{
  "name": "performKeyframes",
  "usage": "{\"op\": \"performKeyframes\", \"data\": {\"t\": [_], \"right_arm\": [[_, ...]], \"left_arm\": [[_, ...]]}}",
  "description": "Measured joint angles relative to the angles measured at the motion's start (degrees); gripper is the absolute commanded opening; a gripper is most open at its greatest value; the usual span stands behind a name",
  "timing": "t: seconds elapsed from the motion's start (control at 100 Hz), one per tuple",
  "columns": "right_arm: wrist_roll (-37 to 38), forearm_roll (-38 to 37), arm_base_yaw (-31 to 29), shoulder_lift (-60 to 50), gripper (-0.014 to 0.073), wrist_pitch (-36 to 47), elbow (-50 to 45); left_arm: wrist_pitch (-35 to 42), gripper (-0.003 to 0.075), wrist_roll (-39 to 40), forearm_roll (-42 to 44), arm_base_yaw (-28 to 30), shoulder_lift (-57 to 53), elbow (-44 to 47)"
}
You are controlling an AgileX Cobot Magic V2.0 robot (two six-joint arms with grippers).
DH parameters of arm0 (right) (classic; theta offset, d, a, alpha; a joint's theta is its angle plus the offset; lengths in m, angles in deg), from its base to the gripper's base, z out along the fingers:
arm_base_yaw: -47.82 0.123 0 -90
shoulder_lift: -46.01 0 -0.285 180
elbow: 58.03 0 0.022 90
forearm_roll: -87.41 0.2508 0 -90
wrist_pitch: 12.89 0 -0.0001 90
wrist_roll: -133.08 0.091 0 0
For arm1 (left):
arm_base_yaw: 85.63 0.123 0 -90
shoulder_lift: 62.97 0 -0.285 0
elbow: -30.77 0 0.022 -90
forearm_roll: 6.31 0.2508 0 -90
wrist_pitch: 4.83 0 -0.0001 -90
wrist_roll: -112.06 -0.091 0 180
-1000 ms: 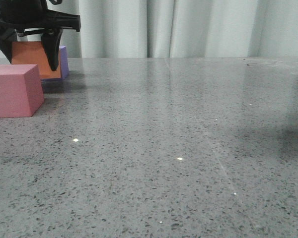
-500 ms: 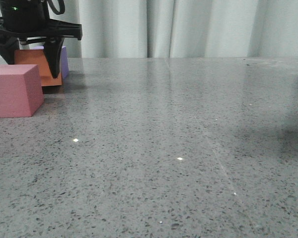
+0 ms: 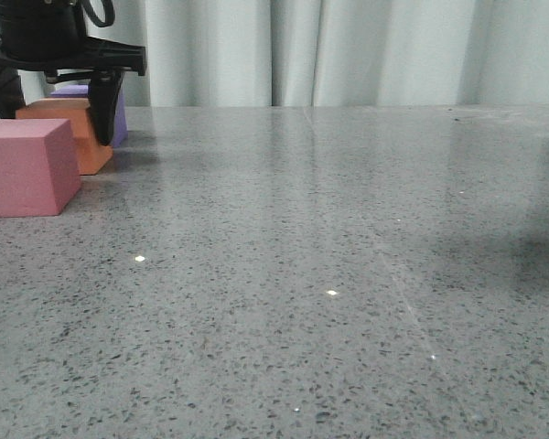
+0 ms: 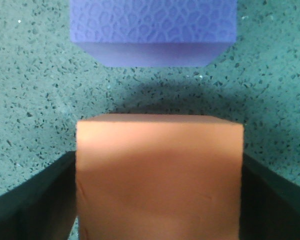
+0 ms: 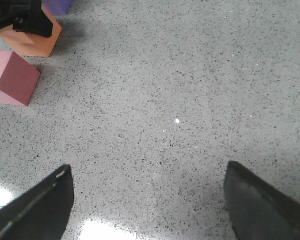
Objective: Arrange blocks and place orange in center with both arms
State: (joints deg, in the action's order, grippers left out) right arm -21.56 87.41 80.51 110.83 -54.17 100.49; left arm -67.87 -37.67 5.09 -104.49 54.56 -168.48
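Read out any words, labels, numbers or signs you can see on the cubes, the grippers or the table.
There are none to read. The pink foam cube, the orange foam cube and the purple foam cube have plain faces; the purple one shows only an embossed crackle pattern. The grey speckled stone table and the black fingers carry no markings.

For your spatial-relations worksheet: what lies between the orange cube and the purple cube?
Only bare speckled table: the left wrist view shows a shadowed gap between the orange cube and the purple cube.
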Motion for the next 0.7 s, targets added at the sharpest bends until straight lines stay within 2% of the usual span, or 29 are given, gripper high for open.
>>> {"op": "performKeyframes", "data": {"t": [0.31, 0.7], "right_arm": [[0.0, 0.0, 0.0, 0.0, 0.0611, 0.0, 0.0], [0.0, -0.6, 0.0, -0.2, 0.0611, 0.3, -0.1]], "left_arm": [[1.6, 0.0547, -0.3, 0.0, 0.0, -2.0, 0.0], [3.3, 0.0547, -1.1, 1.1, 0.0, -15.0, 0.6]]}}
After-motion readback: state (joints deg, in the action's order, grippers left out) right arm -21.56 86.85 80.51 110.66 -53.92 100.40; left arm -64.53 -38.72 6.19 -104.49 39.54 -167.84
